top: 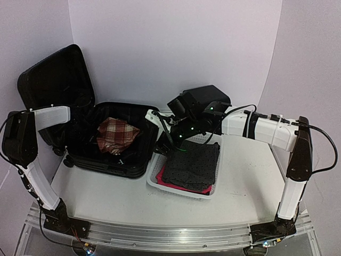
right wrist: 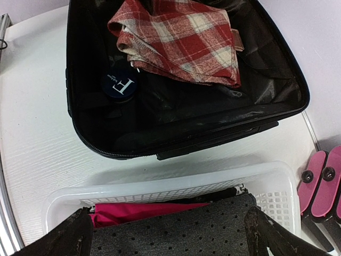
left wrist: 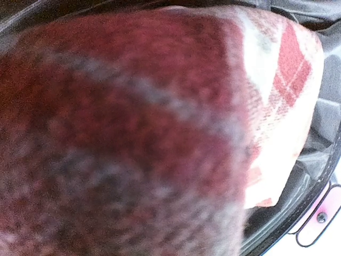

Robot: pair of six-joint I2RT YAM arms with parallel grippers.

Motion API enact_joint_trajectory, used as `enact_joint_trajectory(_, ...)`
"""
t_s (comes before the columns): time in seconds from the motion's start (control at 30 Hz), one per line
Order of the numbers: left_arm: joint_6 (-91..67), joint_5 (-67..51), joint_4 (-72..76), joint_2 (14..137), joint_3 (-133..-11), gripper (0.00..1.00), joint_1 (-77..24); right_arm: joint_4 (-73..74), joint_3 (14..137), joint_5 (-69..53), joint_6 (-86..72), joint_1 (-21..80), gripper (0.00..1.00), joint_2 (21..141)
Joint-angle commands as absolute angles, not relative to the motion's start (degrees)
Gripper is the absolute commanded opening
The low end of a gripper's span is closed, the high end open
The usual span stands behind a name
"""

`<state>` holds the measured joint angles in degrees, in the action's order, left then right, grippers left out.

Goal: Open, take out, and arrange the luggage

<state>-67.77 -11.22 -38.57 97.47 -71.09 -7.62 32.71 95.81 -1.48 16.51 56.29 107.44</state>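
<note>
The black luggage (top: 106, 166) lies open at the left with its lid (top: 53, 80) standing up. A red plaid cloth (top: 117, 133) lies inside it and also shows in the right wrist view (right wrist: 181, 37), beside a round dark tin (right wrist: 120, 85). My left gripper (top: 89, 124) reaches into the luggage. Its wrist view is filled by the blurred plaid cloth (left wrist: 133, 133), which hides the fingers. My right gripper (top: 166, 143) hangs open (right wrist: 173, 237) just above a grey dotted cloth (right wrist: 176, 229) in the white basket (right wrist: 160, 184).
The white mesh basket (top: 181, 190) sits right of the luggage, with a pink cloth (top: 176, 184) under the grey dotted one (top: 192, 165). A white wall stands behind the basket. The white table (top: 106, 197) extends in front.
</note>
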Motion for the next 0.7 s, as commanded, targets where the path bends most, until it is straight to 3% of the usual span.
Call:
enact_joint_trajectory(0.0, -69.2, -11.2, -40.0, 94.3, -75.4, 0.05, -7.7, 30.6, 95.5, -0.8, 16.7, 56.2, 0.98, 103.6)
enact_joint_trajectory(0.1, -70.4, -11.8, -40.9, 92.9, -76.7, 0.00, -7.7, 30.6, 95.4, 0.0, 15.6, 56.1, 0.98, 103.3)
enact_joint_trajectory(0.67, -79.0, -13.7, -47.2, 84.5, -86.4, 0.00, -8.3, 29.5, 92.3, -0.1, 6.0, 49.8, 0.98, 98.6)
